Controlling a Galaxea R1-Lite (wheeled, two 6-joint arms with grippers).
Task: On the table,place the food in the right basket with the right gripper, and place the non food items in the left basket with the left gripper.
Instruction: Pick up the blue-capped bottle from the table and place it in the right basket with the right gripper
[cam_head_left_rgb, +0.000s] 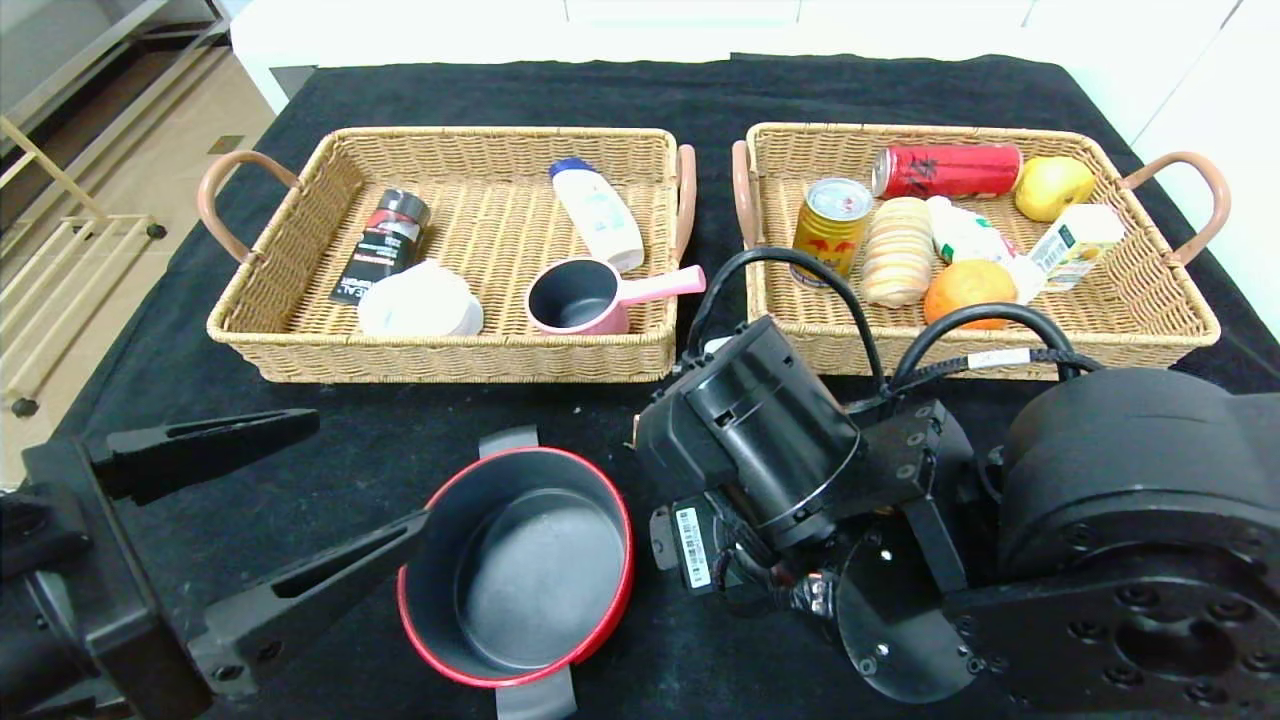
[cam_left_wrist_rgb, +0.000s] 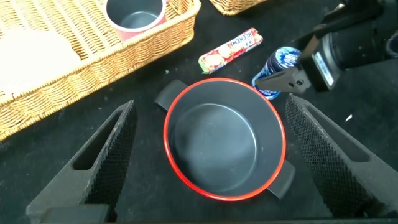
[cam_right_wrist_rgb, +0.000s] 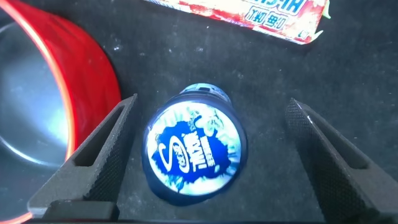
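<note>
A dark pot with a red rim (cam_head_left_rgb: 520, 575) stands on the black table near the front. My left gripper (cam_head_left_rgb: 365, 470) is open and empty, just left of it; in the left wrist view the pot (cam_left_wrist_rgb: 224, 146) lies between the spread fingers (cam_left_wrist_rgb: 109, 146). My right gripper (cam_right_wrist_rgb: 211, 109) is open, lowered around a small tub with a blue-and-white lid (cam_right_wrist_rgb: 193, 152), not touching it. The tub (cam_left_wrist_rgb: 278, 62) stands right of the pot. A red-and-white snack packet (cam_left_wrist_rgb: 230, 51) lies behind it. In the head view the right arm (cam_head_left_rgb: 760, 440) hides both tub and packet.
The left wicker basket (cam_head_left_rgb: 300, 340) holds a black bottle, a white bowl, a pink saucepan (cam_head_left_rgb: 580, 295) and a white bottle. The right wicker basket (cam_head_left_rgb: 1150, 330) holds two cans, bread, an orange, a lemon and cartons. The pot's red wall (cam_right_wrist_rgb: 81, 74) is close beside the right gripper.
</note>
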